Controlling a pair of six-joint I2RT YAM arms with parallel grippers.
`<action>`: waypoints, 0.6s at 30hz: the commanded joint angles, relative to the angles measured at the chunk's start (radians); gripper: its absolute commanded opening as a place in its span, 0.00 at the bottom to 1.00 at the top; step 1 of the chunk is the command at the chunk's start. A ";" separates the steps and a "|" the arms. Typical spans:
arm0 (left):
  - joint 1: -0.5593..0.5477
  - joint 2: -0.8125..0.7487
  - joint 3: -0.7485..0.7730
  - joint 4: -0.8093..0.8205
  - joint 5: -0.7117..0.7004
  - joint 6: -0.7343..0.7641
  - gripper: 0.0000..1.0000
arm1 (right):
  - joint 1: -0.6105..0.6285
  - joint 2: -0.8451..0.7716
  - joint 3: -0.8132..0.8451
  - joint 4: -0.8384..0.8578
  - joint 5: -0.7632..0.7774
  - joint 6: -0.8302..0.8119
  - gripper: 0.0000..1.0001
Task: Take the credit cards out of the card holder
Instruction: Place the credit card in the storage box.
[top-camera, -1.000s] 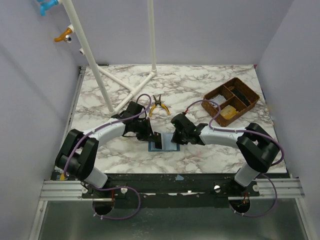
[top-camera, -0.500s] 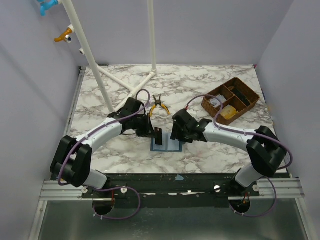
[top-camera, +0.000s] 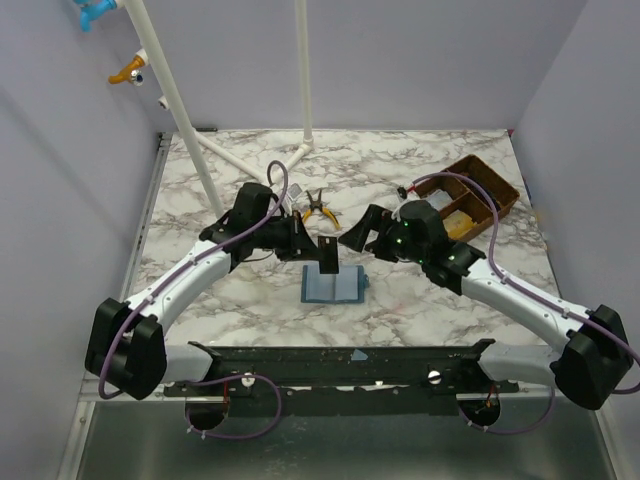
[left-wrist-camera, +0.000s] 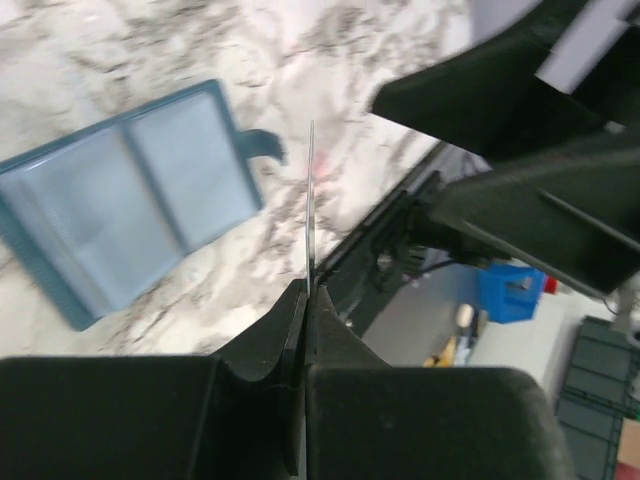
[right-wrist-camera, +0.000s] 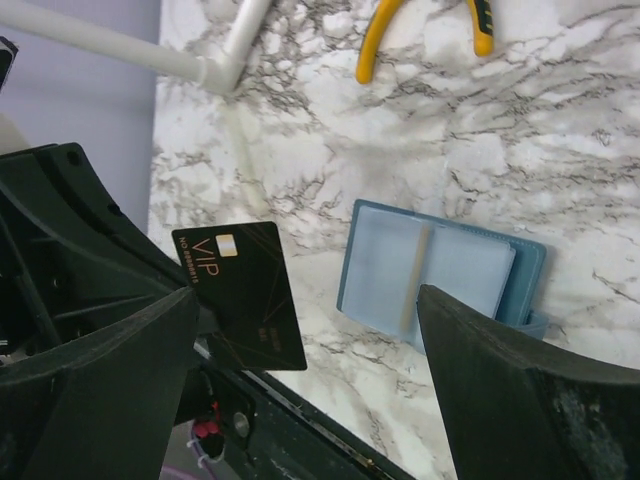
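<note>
The blue card holder lies open and flat on the marble table, its pale blue inside up; it also shows as the card holder and the card holder. My left gripper is shut on a black VIP credit card, held upright above the holder's far edge. That card shows edge-on in the left wrist view, and as the card face-on in the right wrist view. My right gripper hangs open and empty, up and to the right of the holder.
Yellow-handled pliers lie behind the holder. A brown compartment tray stands at the back right. A white pipe frame rises at the back left. The table's front edge runs well below the holder.
My left gripper has lifted the black card up and away from the holder. The right gripper has opened, let go of the holder and drawn back up to the right.
</note>
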 joint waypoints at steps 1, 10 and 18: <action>0.007 -0.057 -0.005 0.201 0.185 -0.119 0.00 | -0.062 -0.042 -0.049 0.181 -0.232 -0.018 0.93; 0.007 -0.068 -0.060 0.463 0.297 -0.302 0.00 | -0.074 -0.069 -0.093 0.377 -0.439 0.055 0.82; 0.007 -0.070 -0.082 0.511 0.309 -0.338 0.00 | -0.083 -0.104 -0.120 0.402 -0.455 0.093 0.47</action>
